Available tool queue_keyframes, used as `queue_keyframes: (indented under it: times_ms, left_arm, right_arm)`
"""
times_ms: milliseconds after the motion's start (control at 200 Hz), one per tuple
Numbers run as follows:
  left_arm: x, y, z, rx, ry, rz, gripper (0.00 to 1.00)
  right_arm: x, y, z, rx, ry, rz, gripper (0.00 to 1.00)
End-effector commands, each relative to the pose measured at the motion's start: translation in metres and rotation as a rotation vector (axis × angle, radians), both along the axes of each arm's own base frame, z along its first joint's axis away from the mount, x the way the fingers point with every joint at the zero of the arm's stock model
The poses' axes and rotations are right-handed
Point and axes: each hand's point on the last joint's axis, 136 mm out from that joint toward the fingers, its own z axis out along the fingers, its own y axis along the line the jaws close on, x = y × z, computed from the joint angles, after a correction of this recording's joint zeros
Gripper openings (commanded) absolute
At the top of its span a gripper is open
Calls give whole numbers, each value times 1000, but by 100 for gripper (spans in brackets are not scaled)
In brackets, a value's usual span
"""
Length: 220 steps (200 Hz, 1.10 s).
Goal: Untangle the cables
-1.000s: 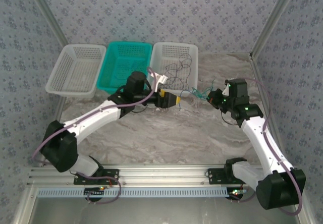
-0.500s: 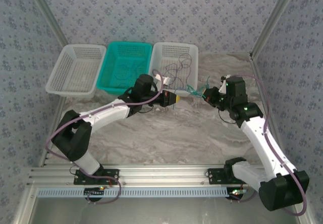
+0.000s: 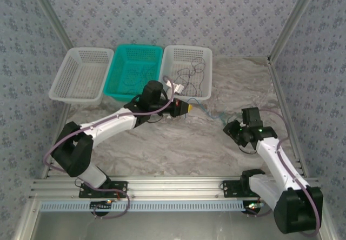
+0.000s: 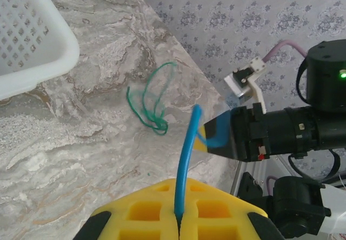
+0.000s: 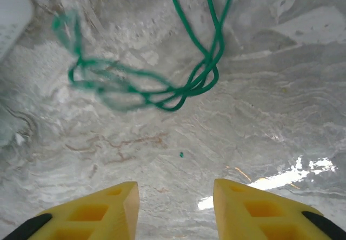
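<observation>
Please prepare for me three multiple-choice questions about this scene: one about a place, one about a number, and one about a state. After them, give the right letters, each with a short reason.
1. Where does the green cable lie?
A. inside a white basket
B. on the table
C. between the right arm's fingers

2. How many baskets stand in the row at the far side of the table?
A. two
B. three
C. four

3. In what state is the left gripper?
A. shut on the blue cable
B. wide open, with nothing in it
C. shut on the green cable

Answers:
1 B, because the right wrist view shows it loose on the bare marble.
2 B, because the top view shows one white, one teal and one white.
3 A, because the left wrist view shows the yellow fingers pressed together with the blue cable rising out of the seam.
</observation>
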Motion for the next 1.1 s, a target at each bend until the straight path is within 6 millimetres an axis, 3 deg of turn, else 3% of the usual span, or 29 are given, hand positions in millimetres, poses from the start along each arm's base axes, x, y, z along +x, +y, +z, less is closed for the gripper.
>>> queue_keyframes:
  times_ms: [0, 175, 300, 395, 510, 590, 675, 859, 914, 974, 1024, 1094]
  left_arm:
    - [-3, -6, 10, -23, -30, -28, 0]
    - [-4, -2, 32, -36, -78, -18, 0]
    - [-1, 13, 57, -12, -175, 21, 0]
    - [22, 47, 83, 42, -276, 142, 0]
    - [76, 116, 102, 132, -351, 391, 0]
    - [117, 165, 99, 170, -322, 547, 0]
    - [157, 208, 81, 200, -253, 657, 0]
    - [223, 255, 27, 233, -116, 793, 0]
    - [235, 262, 14, 239, -87, 814, 9]
    - [241, 266, 5, 235, -73, 830, 28]
    - [243, 266, 6, 220, -78, 835, 48]
    - [240, 263, 19, 185, -94, 832, 67]
  right_arm:
    - [11, -6, 33, -33, -113, -6, 49]
    - [29, 0, 68, -24, -260, 27, 53]
    - [34, -11, 71, -67, -274, -25, 54]
    - [33, -20, 69, -98, -261, -70, 54]
    - [33, -21, 67, -96, -254, -81, 54]
    - [33, -19, 66, -84, -250, -78, 54]
    - [32, -17, 67, -72, -245, -75, 54]
    - [28, -17, 70, -68, -246, -70, 53]
    - [24, -18, 68, -73, -233, -70, 53]
    - [21, -20, 67, -80, -231, -73, 54]
    - [19, -22, 67, -88, -230, -80, 54]
    - [15, -27, 64, -102, -217, -98, 54]
